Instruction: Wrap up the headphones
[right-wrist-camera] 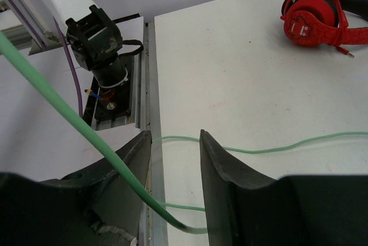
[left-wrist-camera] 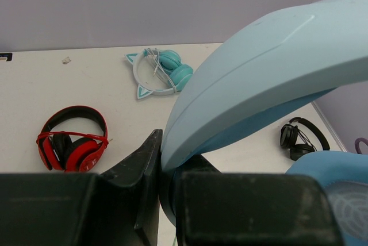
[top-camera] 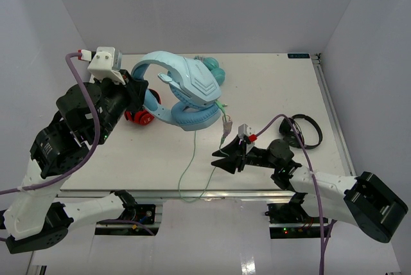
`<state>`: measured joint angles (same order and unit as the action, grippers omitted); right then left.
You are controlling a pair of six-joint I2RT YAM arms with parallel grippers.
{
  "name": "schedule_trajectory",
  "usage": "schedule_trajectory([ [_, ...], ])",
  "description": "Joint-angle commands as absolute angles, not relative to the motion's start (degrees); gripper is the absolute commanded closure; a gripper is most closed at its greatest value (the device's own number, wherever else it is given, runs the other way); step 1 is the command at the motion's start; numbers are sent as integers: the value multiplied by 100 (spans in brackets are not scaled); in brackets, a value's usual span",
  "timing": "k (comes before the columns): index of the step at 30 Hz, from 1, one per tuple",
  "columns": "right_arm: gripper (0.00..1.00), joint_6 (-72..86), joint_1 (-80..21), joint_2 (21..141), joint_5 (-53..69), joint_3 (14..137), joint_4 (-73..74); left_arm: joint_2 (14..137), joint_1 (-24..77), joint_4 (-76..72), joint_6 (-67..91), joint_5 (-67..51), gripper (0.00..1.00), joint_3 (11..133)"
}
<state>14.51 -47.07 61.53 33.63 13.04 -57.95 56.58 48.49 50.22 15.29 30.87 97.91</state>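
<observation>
- Top external view: a white rectangular surface (top-camera: pixel 270 88) carries the other headphones, while the light-blue pair is held up in the air, with grey walls on three sides.
- Large light-blue over-ear headphones (top-camera: pixel 192 88) with thick padded cups are held up at the back-left of the middle, headband arching toward the left arm and cups toward the centre. The cups do not touch the surface.
- Left end effector (top-camera: pixel 138 92) is clamped narrowly on the wide headband; the left wrist view shows its black fingers (left-wrist-camera: pixel 146 165) pressed on either side of the pale-blue band (left-wrist-camera: pixel 259 79).
- Right end effector (top-camera: pixel 218 160) is low near the front edge, its jaws standing moderately apart and gripping nothing.
- Red-and-black padded headphones (top-camera: pixel 140 117) lie just beside the left end effector, partly hidden by it.
- Teal headphones with a white cat-ear band (left-wrist-camera: pixel 158 73) lie at the back, behind the blue pair.
- Small black on-ear headphones (top-camera: pixel 303 130) lie on the right, near the right arm.
- Thin pale-green cable (top-camera: pixel 191 159) drops from the blue cups, loops over the front edge and comes back up. In the right wrist view one strand (right-wrist-camera: pixel 270 145) crosses the surface, and another runs loose between the parted fingers (right-wrist-camera: pixel 227 171).
</observation>
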Motion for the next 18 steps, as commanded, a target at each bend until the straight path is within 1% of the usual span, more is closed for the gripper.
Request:
schedule_trajectory([
  [1, 55, 1303, -4755, 6248, 3458, 1474, -6095, 5605, 4843, 4673, 1741, 3135, 100, 9973],
  [7, 59, 1239, -4761, 6311, 3301, 1318, -6286, 5504, 4845, 4634, 1789, 3006, 100, 9885],
  [12, 60, 1496, -4756, 6783, 3468, 1394, -6812, 5344, 4843, 4410, 1886, 2730, 100, 9582],
  [14, 64, 1644, -4763, 6976, 3571, 1439, -7144, 5344, 4843, 4395, 1923, 2633, 100, 9530],
  [17, 82, 1776, -4755, 7153, 3562, 1462, -7364, 5294, 4843, 4356, 1950, 2472, 100, 9431],
  [18, 86, 1780, -4755, 7154, 3485, 1432, -7412, 5264, 4843, 4339, 1946, 2385, 100, 9383],
])
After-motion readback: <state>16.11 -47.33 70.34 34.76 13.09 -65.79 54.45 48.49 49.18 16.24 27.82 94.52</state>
